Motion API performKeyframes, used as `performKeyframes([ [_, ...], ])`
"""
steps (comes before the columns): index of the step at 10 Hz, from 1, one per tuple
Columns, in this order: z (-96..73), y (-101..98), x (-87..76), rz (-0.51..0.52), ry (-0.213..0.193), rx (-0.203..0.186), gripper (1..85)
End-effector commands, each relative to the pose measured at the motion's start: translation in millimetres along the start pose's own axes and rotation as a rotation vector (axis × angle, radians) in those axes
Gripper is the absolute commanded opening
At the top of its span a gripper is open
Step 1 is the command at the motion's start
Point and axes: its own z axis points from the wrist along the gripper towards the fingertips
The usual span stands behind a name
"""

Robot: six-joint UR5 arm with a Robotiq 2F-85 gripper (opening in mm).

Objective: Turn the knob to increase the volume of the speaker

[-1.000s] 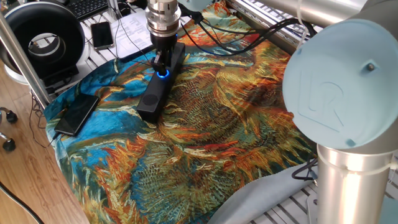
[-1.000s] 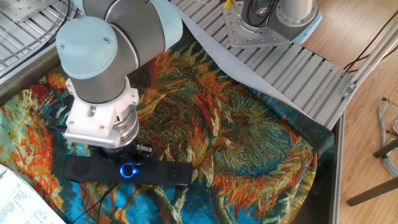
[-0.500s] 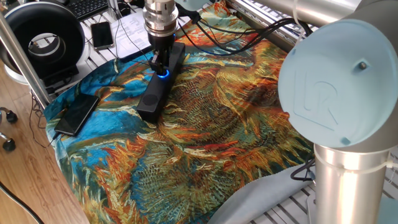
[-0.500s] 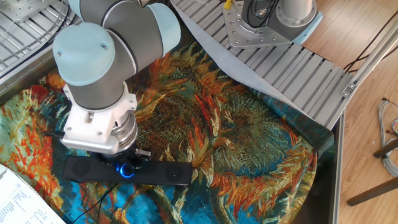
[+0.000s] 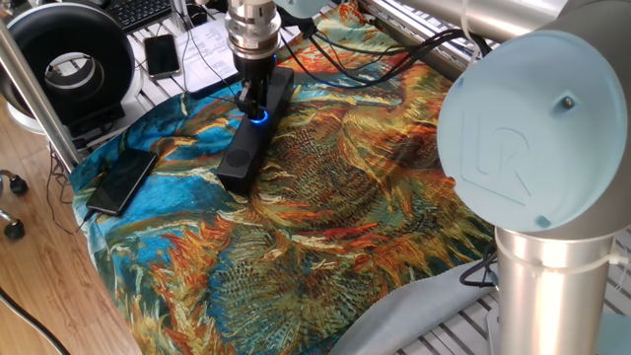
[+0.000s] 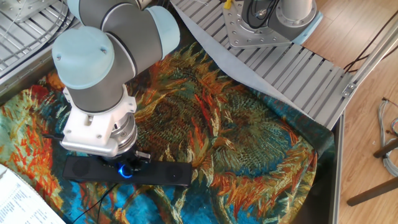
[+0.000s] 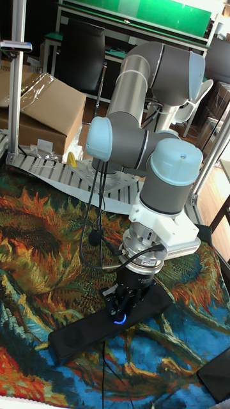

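The speaker (image 5: 244, 146) is a long slim black bar lying on the sunflower-patterned cloth, also seen as the speaker (image 6: 161, 175) and the speaker (image 7: 80, 334). Its knob (image 5: 259, 117) glows blue near the middle of the bar. My gripper (image 5: 254, 99) points straight down onto the knob, its dark fingers close together around it. In the other fixed view the blue ring of the knob (image 6: 126, 171) still shows, and my gripper (image 6: 128, 164) is plainly visible. The tall fixed view shows my gripper (image 7: 125, 303) just above the blue glow of the knob (image 7: 121, 319).
A flat black phone (image 5: 122, 181) lies on the cloth's left edge, a second phone (image 5: 162, 54) farther back. A big black-and-white ring-shaped device (image 5: 67, 61) stands back left behind a metal post (image 5: 35, 94). Black cables (image 5: 394, 51) cross the far cloth. The arm's base (image 6: 273, 18) sits on a slatted plate.
The wrist has shifted a little left and lower over the knob, hiding more of the blue ring. The big arm joint has turned slightly. The speaker has stayed put.
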Motion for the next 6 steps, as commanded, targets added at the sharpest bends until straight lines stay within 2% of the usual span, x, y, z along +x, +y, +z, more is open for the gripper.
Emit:
performKeyframes([
  [1,-0.1,1.1,-0.6,0.02,-0.003,-0.01,34.0],
  [6,0.1,1.0,-2.2,0.06,-0.008,-0.006,30.3],
])
